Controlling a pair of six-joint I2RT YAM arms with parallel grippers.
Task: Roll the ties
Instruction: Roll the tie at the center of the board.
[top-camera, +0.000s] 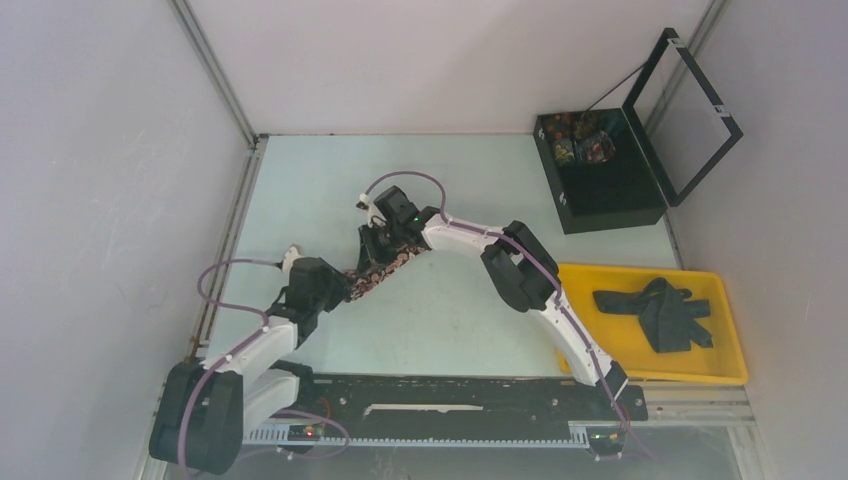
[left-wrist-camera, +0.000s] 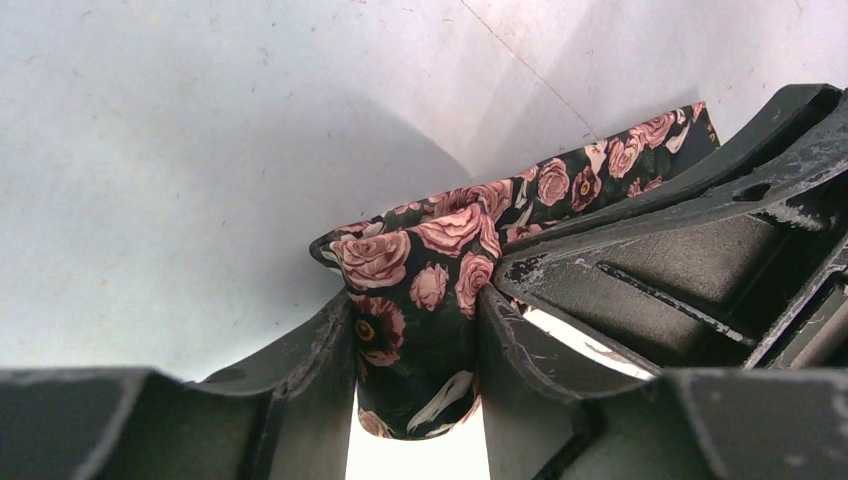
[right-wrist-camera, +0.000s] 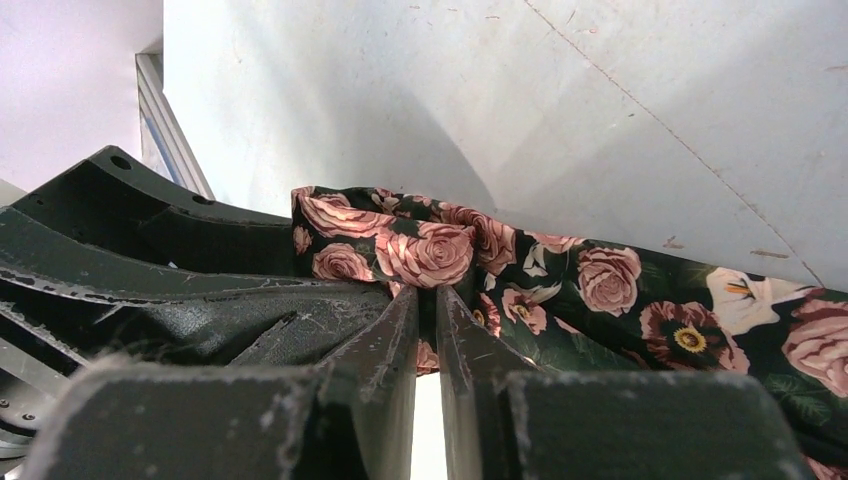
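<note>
Out on the pale green table (top-camera: 450, 320) a floral tie (top-camera: 378, 270), black with pink roses, is stretched in a short, bunched line under the two arms, left of the middle. The left jaws sit at its near-left end and grasp it: in the left wrist view the rose fabric (left-wrist-camera: 420, 290) fills the gap between the two black fingers (left-wrist-camera: 320, 370), touching both, with a fold spilling over the top. The right jaws are close beside the left ones on the same tie, clenched on it. From the right wrist, their fingers (right-wrist-camera: 390, 340) stand almost together with only a thin slit between them, pinching a fold, while the rest of the cloth (right-wrist-camera: 560, 290) lies off to the right on the table.

Along the right edge sits a yellow tray (top-camera: 725, 290) holding a loose heap of dark ties (top-camera: 660, 315). Behind it, in the far right corner, a black box (top-camera: 600, 200) stands with its framed lid (top-camera: 705, 85) raised, and a few patterned rolls (top-camera: 580, 140) are tucked into its far end.
</note>
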